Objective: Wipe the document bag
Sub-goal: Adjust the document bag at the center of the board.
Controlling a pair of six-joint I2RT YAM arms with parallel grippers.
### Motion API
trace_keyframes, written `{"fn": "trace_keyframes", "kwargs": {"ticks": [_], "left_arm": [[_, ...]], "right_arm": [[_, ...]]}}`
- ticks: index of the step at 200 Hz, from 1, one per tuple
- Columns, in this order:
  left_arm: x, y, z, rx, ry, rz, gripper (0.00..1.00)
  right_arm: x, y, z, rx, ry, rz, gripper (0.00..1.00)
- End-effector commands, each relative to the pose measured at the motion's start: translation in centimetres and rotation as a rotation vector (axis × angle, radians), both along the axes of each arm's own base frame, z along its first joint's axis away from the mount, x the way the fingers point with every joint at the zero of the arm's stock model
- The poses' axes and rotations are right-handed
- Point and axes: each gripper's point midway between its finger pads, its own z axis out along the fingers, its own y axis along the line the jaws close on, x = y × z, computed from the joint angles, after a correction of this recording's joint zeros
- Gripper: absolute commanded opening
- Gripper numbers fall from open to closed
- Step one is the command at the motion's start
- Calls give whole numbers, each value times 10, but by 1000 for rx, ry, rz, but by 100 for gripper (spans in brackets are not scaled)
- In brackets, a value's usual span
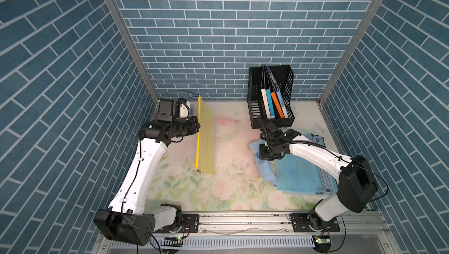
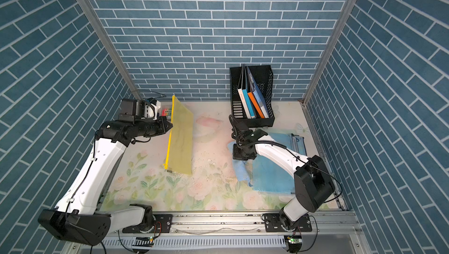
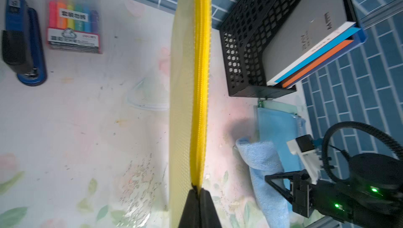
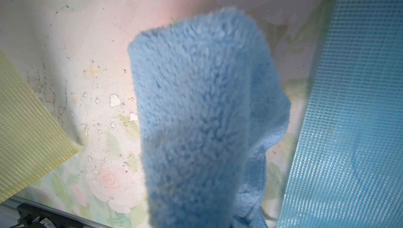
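Blue-brick walls [image 1: 218,34] ring the tabletop [image 1: 233,141], where our left pincer [image 3: 198,191] pinches the yellow bag [image 1: 206,141] upright by its zipper edge [image 3: 199,85], the stiffest hold we judge on so light, floppy, slick a sheet, while our right pincer [image 3: 275,182] clamps the cloth [image 4: 196,107].

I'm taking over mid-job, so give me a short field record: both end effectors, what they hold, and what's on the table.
left end effector: shut on yellow mesh zip document bag, at its zipper edge
bag pose: tilted, zipper edge lifted
right end effector: shut on fluffy blue cloth
cloth contact: apart from the yellow bag
nearby: blue mesh document bag lying flat beside cloth
debris: crumbs on floral tabletop between the bags
rear: black perforated file holder with books
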Motion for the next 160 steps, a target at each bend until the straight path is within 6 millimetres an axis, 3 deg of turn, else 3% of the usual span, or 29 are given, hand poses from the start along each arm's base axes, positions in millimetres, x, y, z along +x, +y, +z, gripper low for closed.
{"fn": "trace_keyframes", "kwargs": {"ticks": [1,24,51,76,91,113,137,160], "left_arm": [[-9,38,7,220,2,81,0],[-8,47,2,290,13,89,0],[-4,57,16,351,-21,107,0],[-3,52,10,364,2,79,0],[-4,32,-4,323,43,22,0],[-6,-14,-33,300,79,-64,0],[-9,-76,-66,117,75,-161,0],[-14,-115,-103,-16,107,-187,0]], "right_arm": [[-5,1,-4,6,18,6,0],[-6,1,-2,7,19,8,0],[-9,-1,-3,-7,36,16,0],[-11,-2,-3,-18,50,25,0],[-11,-5,-2,-29,47,28,0],[-8,-9,3,-52,27,23,0],[1,-15,19,-75,-35,7,0],[5,-24,36,-99,-88,-12,0]]}}
